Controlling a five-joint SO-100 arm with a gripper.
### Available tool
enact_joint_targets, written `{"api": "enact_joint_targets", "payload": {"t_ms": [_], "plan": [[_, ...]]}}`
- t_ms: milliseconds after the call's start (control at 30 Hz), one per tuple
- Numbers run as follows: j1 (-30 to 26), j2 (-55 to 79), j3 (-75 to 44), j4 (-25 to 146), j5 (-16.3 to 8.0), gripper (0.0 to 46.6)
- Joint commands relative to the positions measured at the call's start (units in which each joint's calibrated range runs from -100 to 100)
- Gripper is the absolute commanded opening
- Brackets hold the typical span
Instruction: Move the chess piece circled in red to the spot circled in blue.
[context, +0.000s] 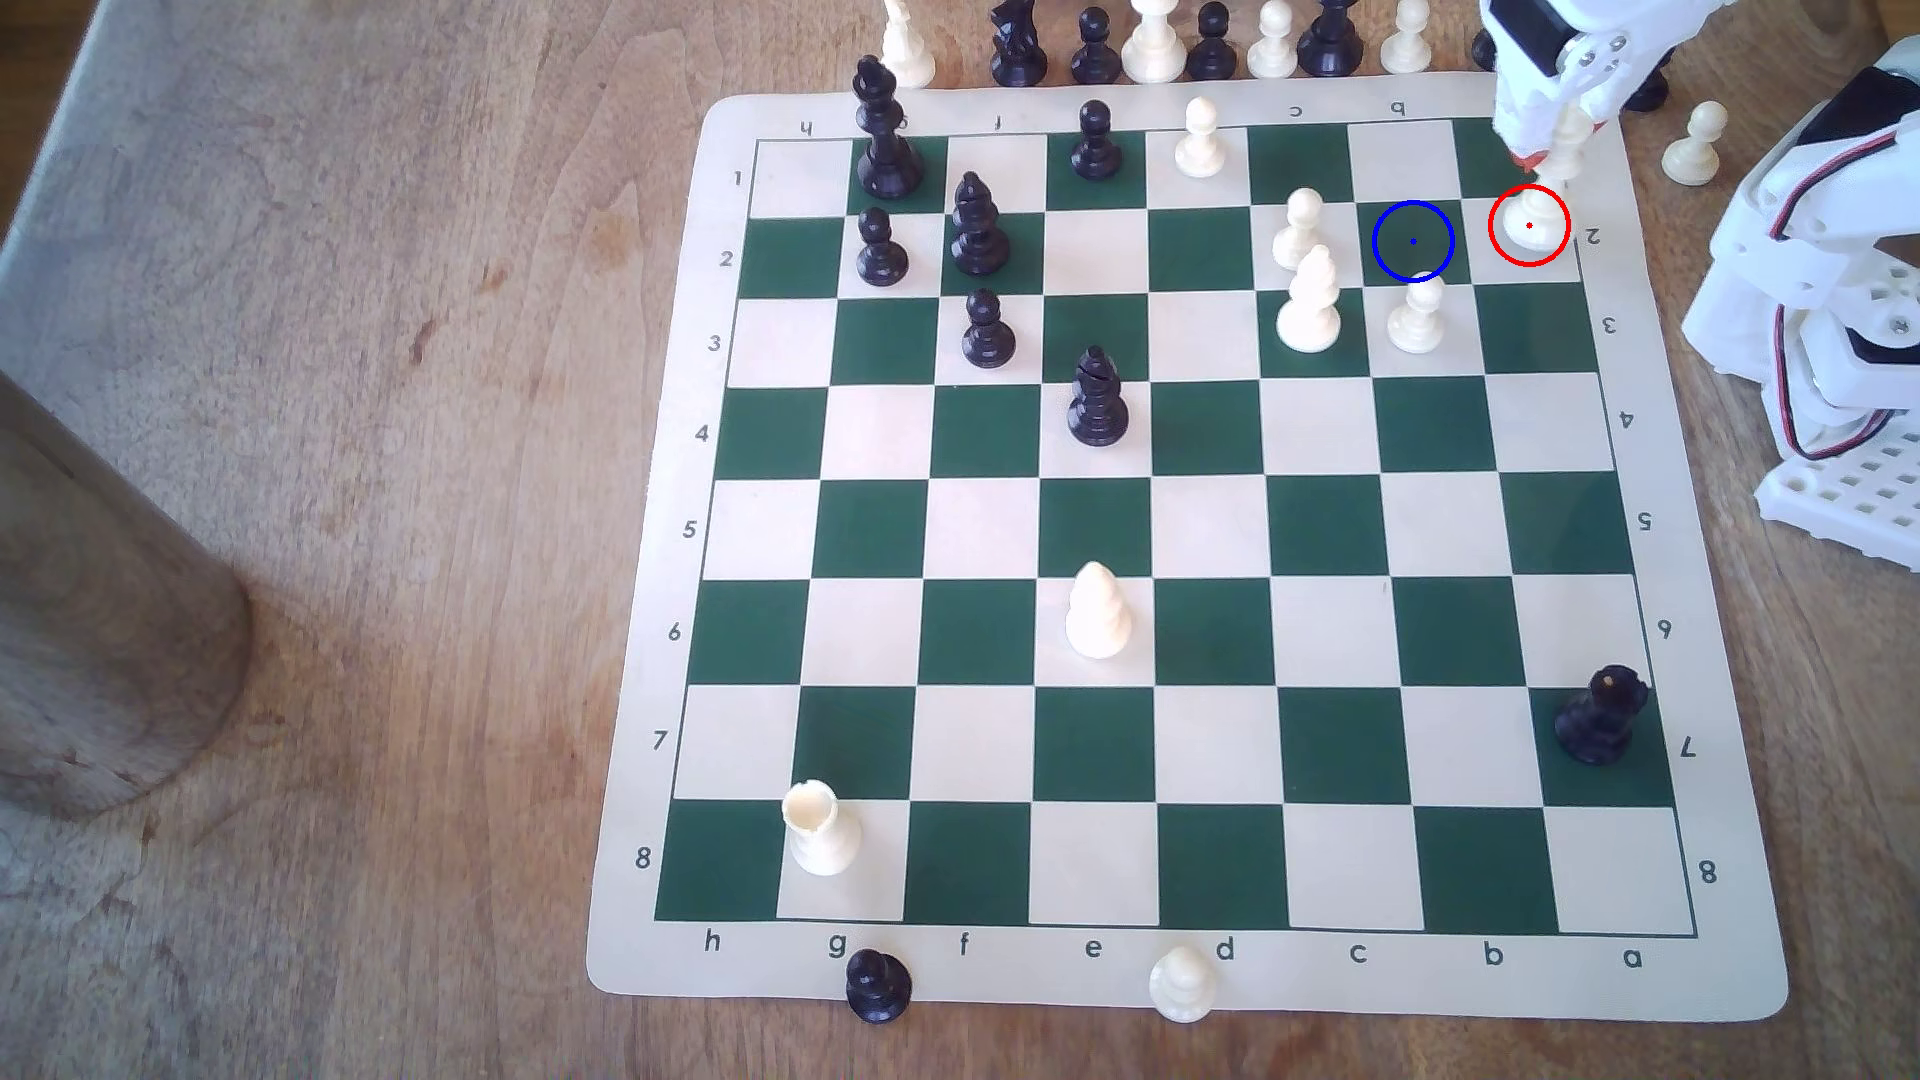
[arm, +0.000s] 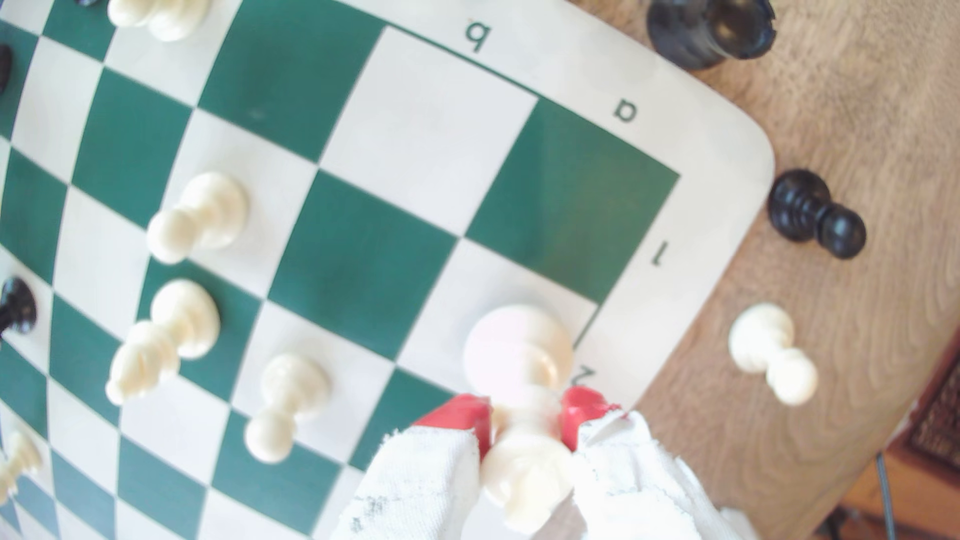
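Plainly, the risk in the exterior view lies in how little room I have. The king stands on the cream square ringed in red, in the far right corner of the board, and the blue-ringed square is the dark green one just to its left in this view. A cream pawn stands on the square just nearer than that target, and a cream bishop and another pawn crowd the left of it. If I slide the king sideways without lifting it, I judge its wide base could catch the mat; if I swing too far, my arm could clip that near pawn. My gripper comes down from the far edge onto the upper part of the king, hiding its top, so I cannot read the jaw gap here.

In the wrist view, my gripper has its red pads pressed close on either side of the king's slim neck, just under the collar. The jaws are narrowed to the stem's width and look clamped on it, though blur softens the contact. The base seems to rest on its cream square beside the board's corner. A hold this high on a tall piece could let it pivot or slip, I judge, and a tilted king may topple when set down.
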Motion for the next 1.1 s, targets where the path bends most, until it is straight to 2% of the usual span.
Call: {"api": "enact_joint_targets", "payload": {"t_ms": [0, 400, 533, 867, 1067], "plan": [[0.1, -2.3, -0.4, 0.0, -0.5, 0.2], [0.0, -6.2, -10.0, 6.2, -1.2, 0.2], [-1.8, -5.8, -12.2, 7.0, -1.5, 0.2], [-10.5, -2.3, -16.0, 0.5, -2.7, 0.2], [-11.8, 1.8, -15.5, -2.3, -3.1, 0.2]]}}
